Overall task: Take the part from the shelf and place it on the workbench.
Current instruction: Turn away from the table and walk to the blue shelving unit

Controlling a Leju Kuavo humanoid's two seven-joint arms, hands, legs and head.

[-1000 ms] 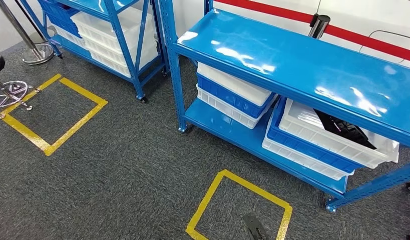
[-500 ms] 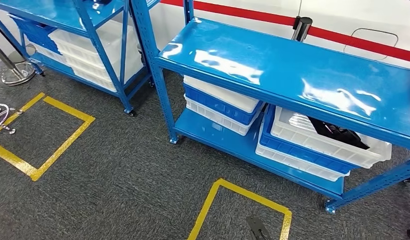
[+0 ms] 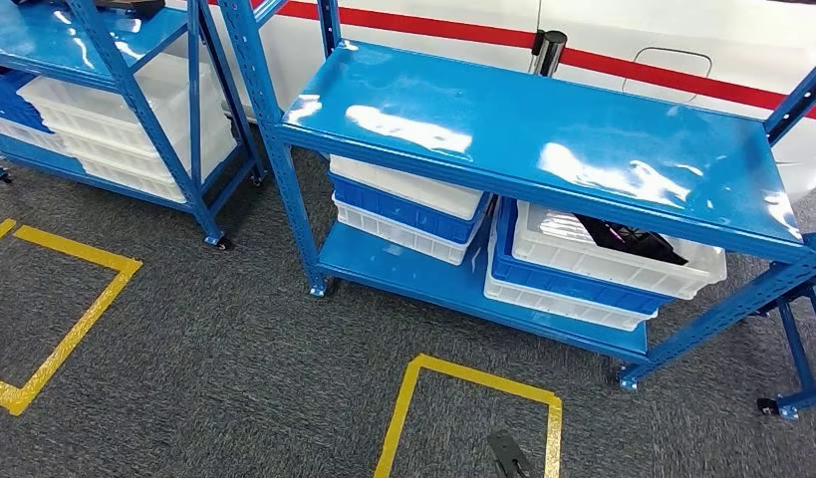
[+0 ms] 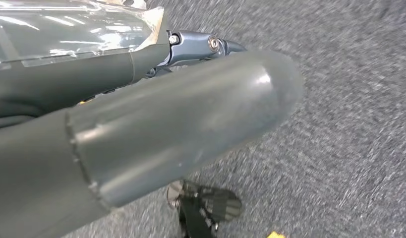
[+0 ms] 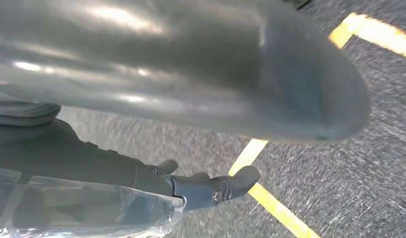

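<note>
I see the black part [image 3: 623, 239] in the white bin [image 3: 623, 267] at the shelf's [image 3: 543, 139] lower right end. Left hand [image 4: 156, 124] and right hand [image 5: 191, 74] hang over carpet, well apart from it; both are open and empty.

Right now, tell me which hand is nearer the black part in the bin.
Right hand, probably. It and the left hand hang over carpet; the black part lies ahead, toward the right.

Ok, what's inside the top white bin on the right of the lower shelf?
A black part lies in the white bin, along its front side. The upper shelf board covers the bin's rear, so the rest of its contents are hidden.
</note>
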